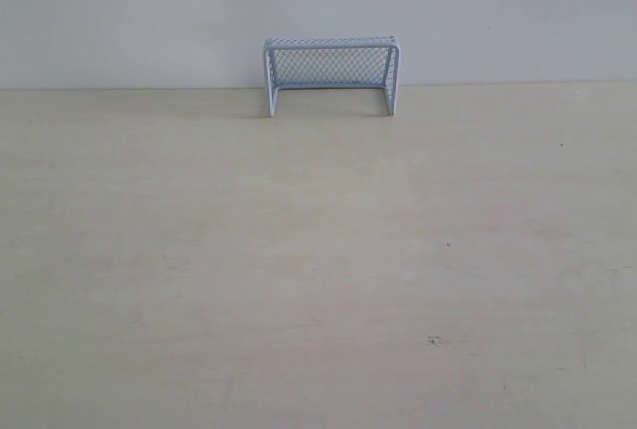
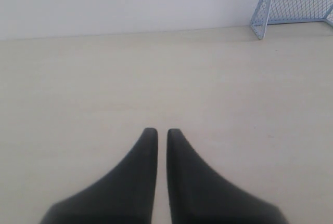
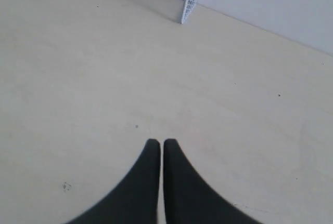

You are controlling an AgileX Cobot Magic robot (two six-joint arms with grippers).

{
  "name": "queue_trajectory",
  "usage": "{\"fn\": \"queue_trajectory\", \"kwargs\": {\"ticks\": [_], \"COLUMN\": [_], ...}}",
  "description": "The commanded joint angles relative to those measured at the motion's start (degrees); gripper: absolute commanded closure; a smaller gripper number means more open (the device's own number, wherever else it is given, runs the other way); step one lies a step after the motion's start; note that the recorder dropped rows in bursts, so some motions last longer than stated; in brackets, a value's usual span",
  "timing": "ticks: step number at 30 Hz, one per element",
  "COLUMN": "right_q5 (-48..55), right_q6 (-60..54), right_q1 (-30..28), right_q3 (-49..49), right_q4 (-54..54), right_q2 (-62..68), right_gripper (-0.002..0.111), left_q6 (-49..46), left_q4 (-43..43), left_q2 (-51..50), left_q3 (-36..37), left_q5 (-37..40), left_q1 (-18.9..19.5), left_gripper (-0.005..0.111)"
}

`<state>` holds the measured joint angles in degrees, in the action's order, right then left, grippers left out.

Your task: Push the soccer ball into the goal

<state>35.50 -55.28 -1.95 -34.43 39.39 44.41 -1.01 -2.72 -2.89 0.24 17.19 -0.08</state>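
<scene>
- Pale, cream-coloured tabletop (image 1: 299,280) runs back to a plain white wall (image 1: 139,11), with a few small dark specks (image 1: 434,339) on its surface.
- The goal (image 1: 331,66) stands upright at the far edge against the wall, near the middle of the exterior view, its open mouth facing the camera.
- The left gripper (image 2: 162,130) hangs over the tabletop, its dark fingers (image 2: 148,151) drawn to a narrow slit and holding nothing, well apart from the goal.
- The right gripper (image 3: 162,142) is likewise closed down on nothing. Its tips may be touching, though the view leaves that unclear.
</scene>
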Motion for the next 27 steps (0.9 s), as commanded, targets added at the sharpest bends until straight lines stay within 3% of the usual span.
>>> {"fn": "queue_trajectory", "kwargs": {"ticks": [1, 7, 27], "right_q5": [-2.53, -7.25, -20.20], "right_q6": [1.29, 7.83, 13.45], "right_q1": [-0.22, -0.22, -0.22], "right_q3": [3.55, 8.26, 22.75], "right_q4": [1.95, 1.98, 2.22], "right_q2": [-3.73, -7.67, -17.08], "right_gripper": [0.108, 0.108, 0.108], "left_q6": [0.53, 0.53, 0.53], "left_q4": [0.38, 0.38, 0.38], "left_q2": [0.21, 0.21, 0.21], "left_q3": [-0.24, -0.24, -0.24], "left_q5": [-0.66, -0.66, -0.66], "left_q1": [-0.45, -0.45, -0.45], "left_gripper": [0.100, 0.100, 0.100]}}
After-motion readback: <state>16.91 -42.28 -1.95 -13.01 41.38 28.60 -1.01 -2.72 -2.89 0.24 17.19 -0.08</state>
